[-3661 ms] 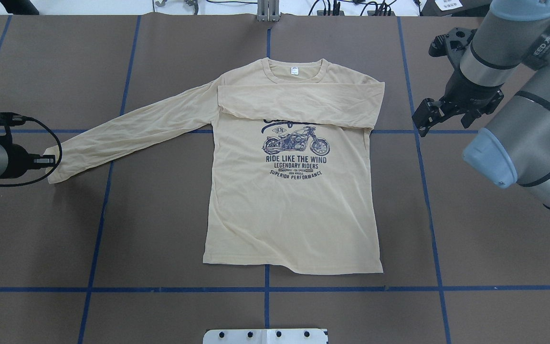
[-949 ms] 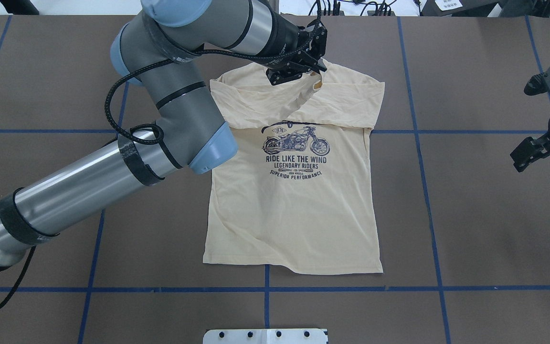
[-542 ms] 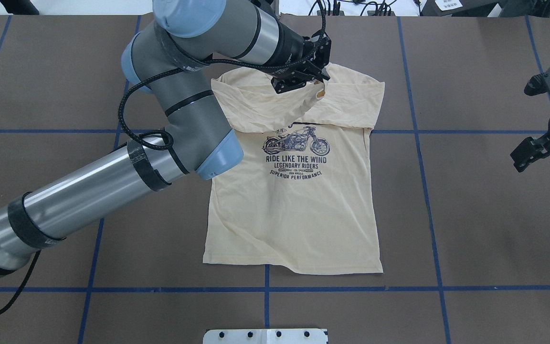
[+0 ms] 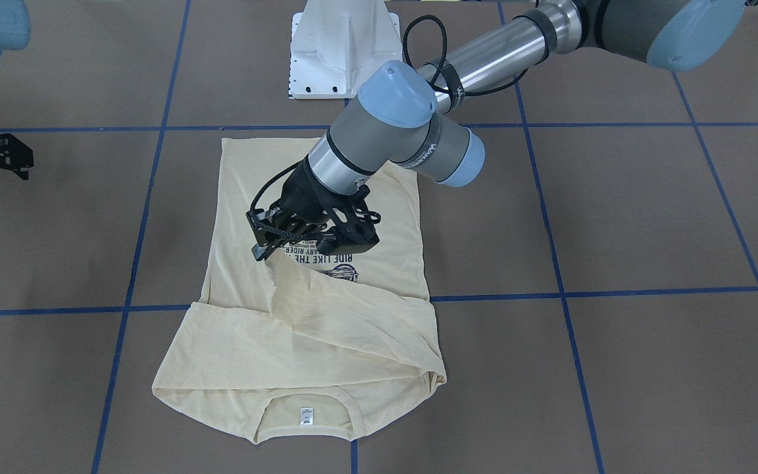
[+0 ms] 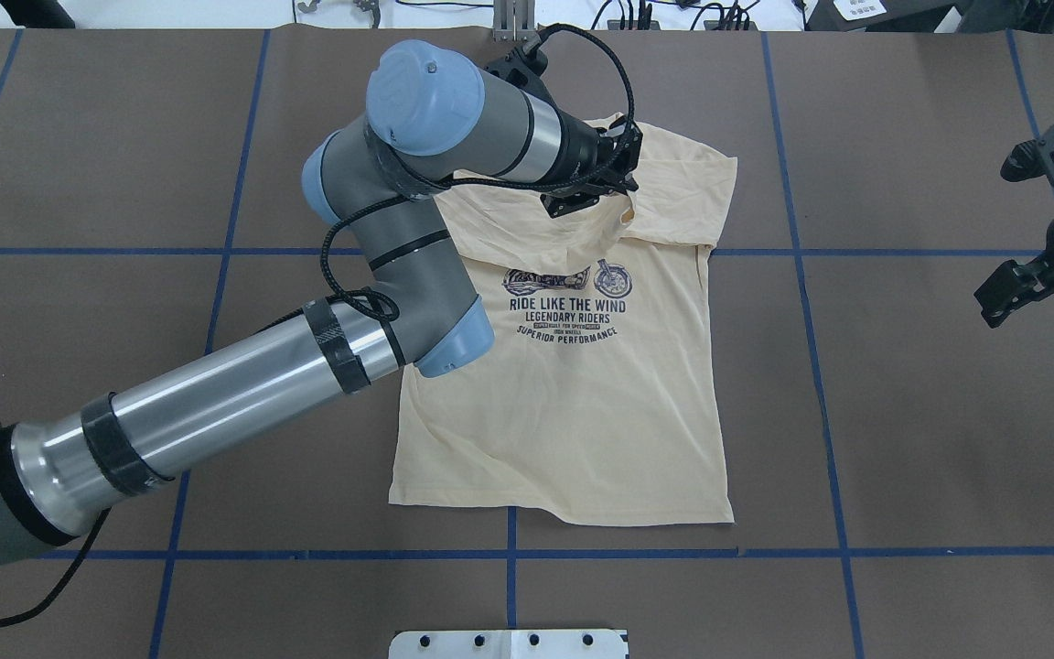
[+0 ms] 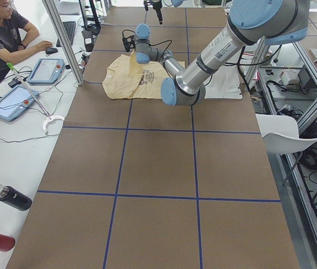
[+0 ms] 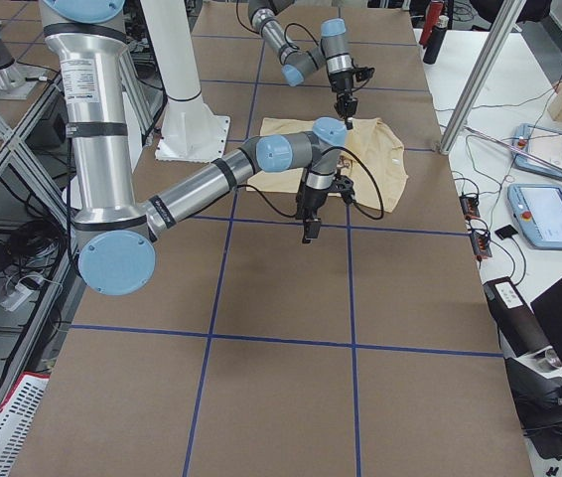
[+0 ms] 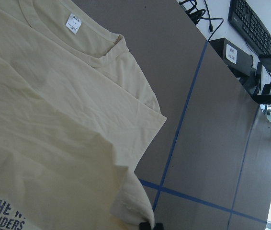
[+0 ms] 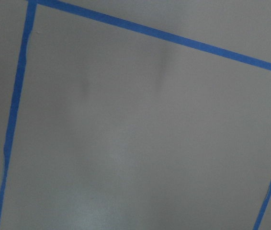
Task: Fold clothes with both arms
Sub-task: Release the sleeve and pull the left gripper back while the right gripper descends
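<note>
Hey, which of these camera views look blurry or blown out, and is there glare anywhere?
Right wrist view: soft, out of focus, showing only table and blue tape. Left wrist view: shirt sharp, but the right edge is blown out white. Overhead view: glare streaks along the silver left arm. Front view: evenly lit and sharp.

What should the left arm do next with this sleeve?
Probably lower and release. The left gripper holds the sleeve cuff raised over the T-shirt chest beside the graphic; the sleeve drapes across the body, so laying it flat completes this fold.
</note>
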You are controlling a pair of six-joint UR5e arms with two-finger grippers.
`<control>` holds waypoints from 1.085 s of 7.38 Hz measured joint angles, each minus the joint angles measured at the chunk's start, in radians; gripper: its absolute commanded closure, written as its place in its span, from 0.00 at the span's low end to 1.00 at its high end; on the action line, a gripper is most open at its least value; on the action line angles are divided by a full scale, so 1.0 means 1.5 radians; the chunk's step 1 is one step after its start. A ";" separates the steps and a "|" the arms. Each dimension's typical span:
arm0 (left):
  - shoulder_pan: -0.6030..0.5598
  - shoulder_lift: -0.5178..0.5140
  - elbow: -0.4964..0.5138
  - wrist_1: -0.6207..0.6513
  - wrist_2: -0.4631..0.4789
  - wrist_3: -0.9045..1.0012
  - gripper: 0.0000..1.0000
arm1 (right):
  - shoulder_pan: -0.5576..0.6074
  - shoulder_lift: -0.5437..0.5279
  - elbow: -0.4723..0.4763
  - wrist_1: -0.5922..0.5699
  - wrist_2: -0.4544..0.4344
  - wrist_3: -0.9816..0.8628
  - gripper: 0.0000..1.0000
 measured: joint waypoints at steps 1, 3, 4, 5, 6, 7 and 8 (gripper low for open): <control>0.020 -0.006 0.018 -0.013 0.021 0.001 0.90 | 0.000 0.001 -0.003 0.001 0.000 0.000 0.00; 0.056 -0.024 0.045 -0.032 0.057 0.004 0.00 | 0.000 0.002 -0.007 0.007 0.000 0.001 0.00; 0.071 -0.033 0.056 -0.046 0.075 0.006 0.00 | 0.000 0.003 -0.009 0.008 0.000 0.002 0.00; 0.087 -0.045 0.064 -0.054 0.099 0.008 0.00 | 0.000 0.005 -0.010 0.009 0.001 0.003 0.00; 0.101 -0.053 0.068 -0.061 0.123 0.016 0.00 | -0.001 0.010 -0.011 0.009 0.002 0.003 0.00; 0.107 -0.054 0.069 -0.067 0.136 0.032 0.00 | -0.001 0.016 -0.013 0.009 0.003 0.004 0.00; 0.108 -0.050 0.070 -0.070 0.142 0.047 0.00 | -0.001 0.023 -0.013 0.009 0.005 0.004 0.00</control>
